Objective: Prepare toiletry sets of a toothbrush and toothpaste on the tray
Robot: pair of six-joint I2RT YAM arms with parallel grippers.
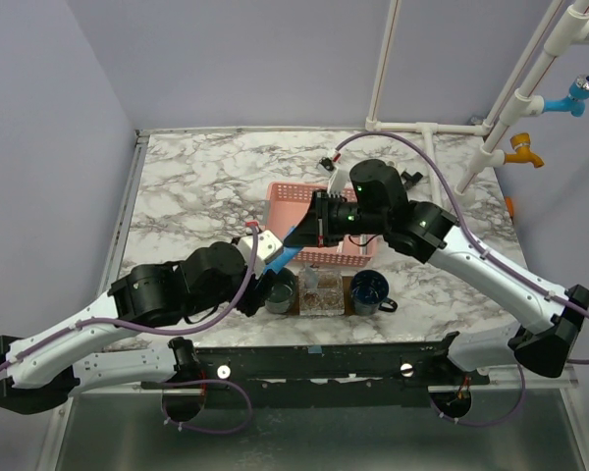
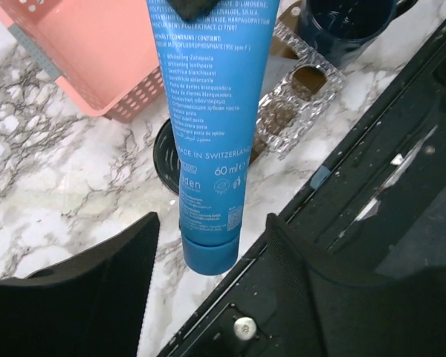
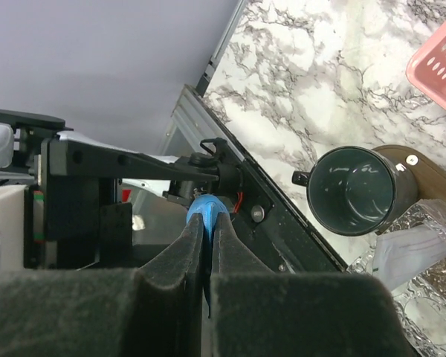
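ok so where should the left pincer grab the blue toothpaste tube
Take the toothpaste tube on its plump body just above the cap, closing in from either edge of the printed face, where the left pincer flanks it. The right pincer pinches the flat crimped end, so only the cap end is free.

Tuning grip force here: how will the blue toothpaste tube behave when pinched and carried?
The toothpaste tube is probably soft: the right hand pinches its end almost flat. Its smooth skin may slip. Held by one end, it could sag or swing, and the round cap may let it roll.
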